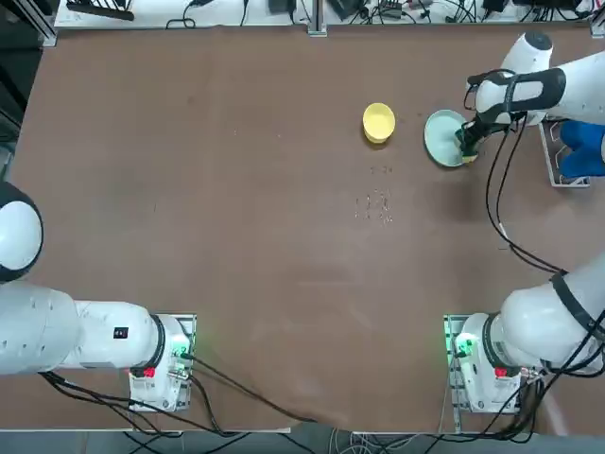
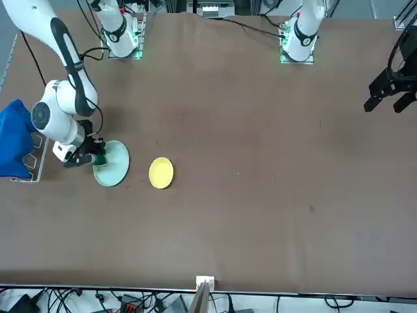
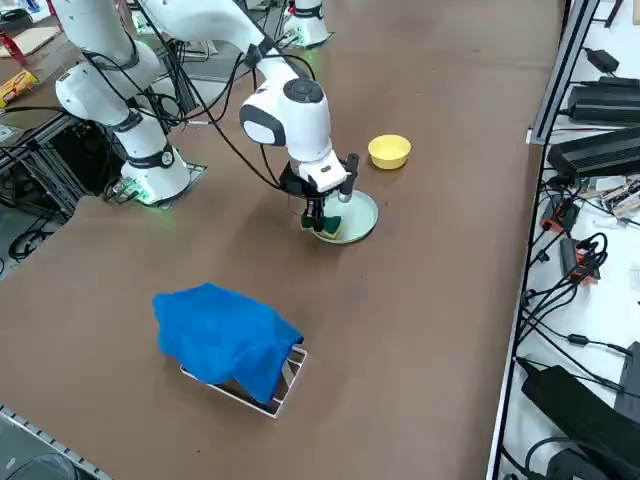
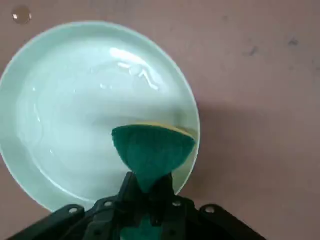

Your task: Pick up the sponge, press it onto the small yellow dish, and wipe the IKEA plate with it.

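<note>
My right gripper (image 4: 148, 197) is shut on the sponge (image 4: 152, 150), whose green scouring face and thin yellow edge show in the wrist view. The sponge (image 1: 467, 142) rests on the right side of the pale green IKEA plate (image 1: 440, 139), close to its rim. From the front, the gripper (image 2: 93, 157) stands at the plate's (image 2: 113, 166) left edge. The small yellow dish (image 1: 378, 122) sits on the table just left of the plate, apart from it; it also shows in the side view as the yellow dish (image 3: 389, 151) beyond the plate (image 3: 352, 219).
A blue cloth (image 3: 226, 336) lies over a small white rack (image 3: 285, 391) near the table's right edge, close to the plate. The arm's black cables (image 1: 498, 203) hang over the table between the gripper and its base.
</note>
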Controlling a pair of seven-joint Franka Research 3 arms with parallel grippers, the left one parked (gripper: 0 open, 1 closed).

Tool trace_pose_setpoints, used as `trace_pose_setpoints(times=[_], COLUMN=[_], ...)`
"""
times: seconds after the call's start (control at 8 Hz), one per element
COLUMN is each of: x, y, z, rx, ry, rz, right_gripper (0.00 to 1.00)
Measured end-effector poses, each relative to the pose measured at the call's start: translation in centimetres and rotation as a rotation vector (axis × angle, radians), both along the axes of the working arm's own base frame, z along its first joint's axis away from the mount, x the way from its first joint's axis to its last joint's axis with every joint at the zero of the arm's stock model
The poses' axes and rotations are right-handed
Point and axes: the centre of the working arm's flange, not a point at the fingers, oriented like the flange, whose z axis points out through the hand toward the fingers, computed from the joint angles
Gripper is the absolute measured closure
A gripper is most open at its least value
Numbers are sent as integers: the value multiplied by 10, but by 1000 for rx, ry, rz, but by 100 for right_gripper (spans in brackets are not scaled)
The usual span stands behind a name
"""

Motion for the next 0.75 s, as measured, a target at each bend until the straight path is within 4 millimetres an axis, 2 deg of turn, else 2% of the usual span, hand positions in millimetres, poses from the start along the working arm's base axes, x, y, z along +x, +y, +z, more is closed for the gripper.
trace_pose_setpoints(times=[0.25,0.5,0.75], x=[15,26,37], y=[-1,0,8], z=[-3,-16,-17], rx=[4,12,20], ry=[-12,-5,-15], rz=[12,20,35], right_gripper=[91,91,91])
